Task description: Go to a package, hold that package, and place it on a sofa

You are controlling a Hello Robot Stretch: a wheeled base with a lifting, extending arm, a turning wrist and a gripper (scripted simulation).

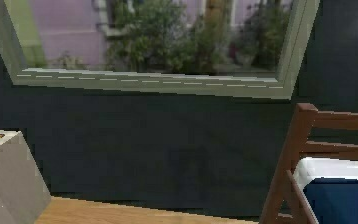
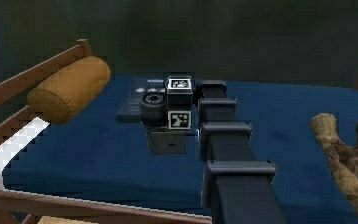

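Arm stretched over a bed, a pale piece of furniture off by the wall.

Ahead, below the window (image 1: 152, 40), a pale piece of furniture stands at the lower left, with a bed frame (image 1: 295, 160) at the right. To the side, the arm (image 2: 232, 165) reaches across the blue mattress (image 2: 87, 150), seemingly after something lying there. The gripper (image 2: 135, 108) sits between a brown bolster (image 2: 69, 88), propped at the bed's end, and a teddy bear (image 2: 339, 150). A dark flat shape (image 2: 127, 98) lies behind it, so I cannot tell whether it holds anything.
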